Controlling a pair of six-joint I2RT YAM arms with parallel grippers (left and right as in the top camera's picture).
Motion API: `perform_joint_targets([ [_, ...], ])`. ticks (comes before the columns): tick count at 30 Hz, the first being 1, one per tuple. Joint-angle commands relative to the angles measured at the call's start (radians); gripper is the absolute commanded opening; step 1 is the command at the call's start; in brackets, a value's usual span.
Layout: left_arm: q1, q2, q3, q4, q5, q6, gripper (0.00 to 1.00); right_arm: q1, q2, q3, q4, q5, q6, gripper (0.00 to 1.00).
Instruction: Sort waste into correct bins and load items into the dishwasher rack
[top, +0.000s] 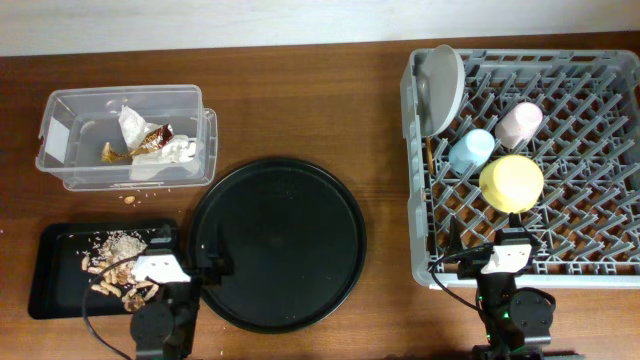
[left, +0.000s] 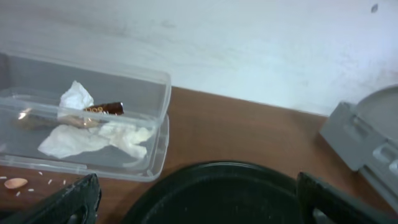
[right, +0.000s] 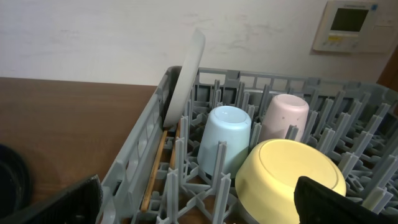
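Chopsticks (right: 154, 169) lie lengthwise along rack (right: 138, 127) wall (beside upright plate (right: 186, 74))

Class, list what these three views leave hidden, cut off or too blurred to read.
1. Overhead: the left arm covers part of the food scraps in the black tray.
2. Right wrist: the wall and pegs of the dishwasher rack hide parts of the chopsticks.
3. Left wrist: print on the wrapper is too blurred to read.
4. Wrist views: the bottom edge cuts off the left fingers and right fingers.
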Motion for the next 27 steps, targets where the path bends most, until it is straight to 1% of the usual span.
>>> perform_joint_targets([
  [1,-0.002,-0.046,-0.013,-0.011,0.033,0.117,0.99,-0.007,-0.007,-0.008,-0.003,0.006,0.008,0.99],
  [2,-0.002,-0.086,-0.013,-0.064,0.027,0.195,0.99,-0.007,-0.007,-0.008,-0.003,0.006,0.008,0.99],
  [4,-0.002,-0.147,-0.013,-0.141,-0.011,0.229,0.99,-0.007,-0.007,-0.008,-0.003,0.006,0.008,0.99],
  [10,-0.002,-0.15,-0.013,-0.142,-0.035,0.306,0.99,-0.007,-0.007,-0.008,-0.003,0.006,0.008,0.99],
  [15,-0.002,-0.15,-0.013,-0.146,-0.068,0.312,0.99,-0.007,-0.007,-0.008,-0.003,0.006,0.008,0.99],
  [27,-0.002,-0.15,-0.013,-0.145,-0.064,0.312,0.99,-0.007,-0.007,-0.008,-0.003,0.006,0.008,0.99],
])
